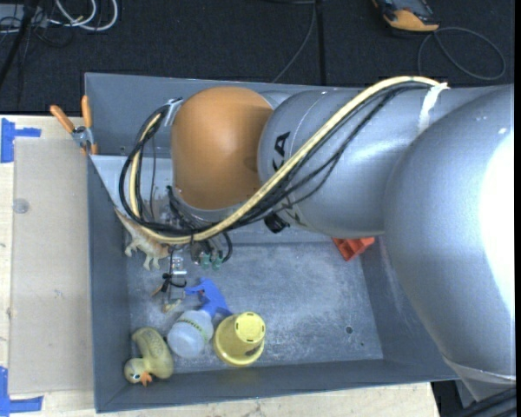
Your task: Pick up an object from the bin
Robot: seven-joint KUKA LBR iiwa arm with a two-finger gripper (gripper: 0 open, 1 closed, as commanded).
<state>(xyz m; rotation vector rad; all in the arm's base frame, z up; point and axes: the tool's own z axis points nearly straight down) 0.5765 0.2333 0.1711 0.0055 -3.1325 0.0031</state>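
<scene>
Camera view, looking down: my gripper [170,287] hangs low over the grey bin [313,307], under the orange wrist cover, at about 8 o'clock of the bin floor. I cannot tell whether the jaws are open or closed, because the wrist and cables crowd them, and I see nothing held.

Nearest the tip is the blue spray head of a white bottle, just beside it at 3 o'clock. A cream toy animal [143,245] lies near at 11 o'clock and the bottle's white body [189,334] at 5 o'clock. The bottle touches a yellow cup [240,338] and has a yellow rubber duck [148,357] at its 8 o'clock. An orange block [354,248] lies well apart, by the right wall.

I judge the blue-headed bottle the likeliest pick. I would centre over it first, set the jaws across its narrow side, close only once down at the floor, then lift straight up.
</scene>
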